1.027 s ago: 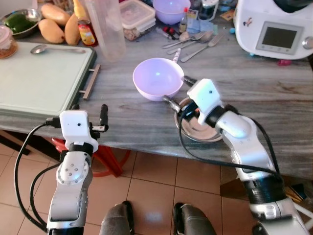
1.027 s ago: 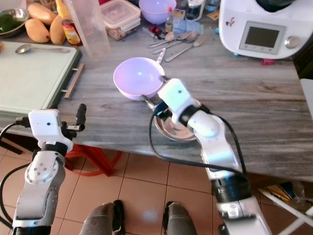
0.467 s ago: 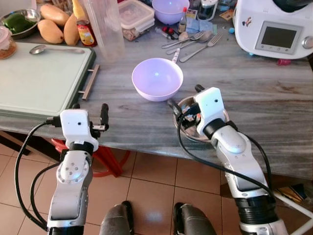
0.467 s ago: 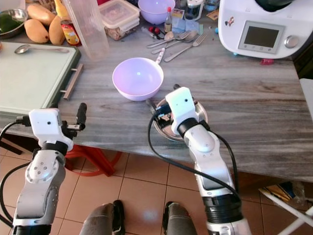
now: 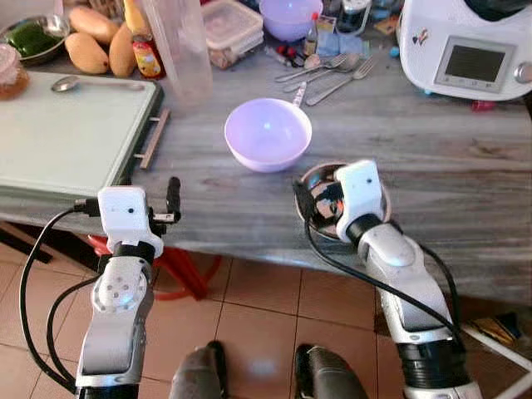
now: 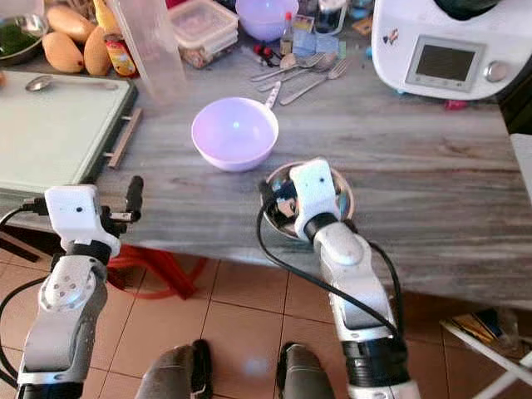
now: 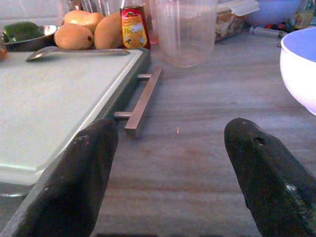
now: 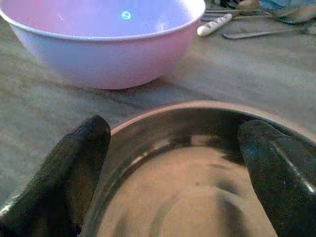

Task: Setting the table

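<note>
Step in hand, by the look of it: gripping the steel bowl (image 5: 332,204) at the near edge of the grey counter (image 5: 465,166). Best done by pinching one rim wall, one finger inside and one outside, not spanning the full diameter. Worth going low and slow: thin metal, likely slick, prone to skating on the wood-grain top. Needs care with the lilac bowl (image 5: 268,133), just beside the steel bowl at its 11 o'clock, apart but near enough to get nudged.

Right gripper (image 8: 173,163): spread wide, fingers (image 8: 74,168) either side of the steel bowl's left rim in the right wrist view, holding nothing. Contact with the rim: cannot tell, looks very near. Wrist body sits over the bowl in the head views, hiding much of it.

Left gripper (image 7: 170,173): also spread, empty, hovering at the counter's near edge, at 9 o'clock from the lilac bowl and well apart from it. Aimed along the counter past the pale tray (image 5: 66,125) and its bar handle (image 7: 143,98).

Rest of the setting gear: loose forks and spoons at 1 to 2 o'clock from the lilac bowl, second lilac bowl (image 5: 291,15) behind. Tall clear container (image 5: 179,50) at 10 o'clock. White kitchen machine (image 5: 465,46) at 2 o'clock.
</note>
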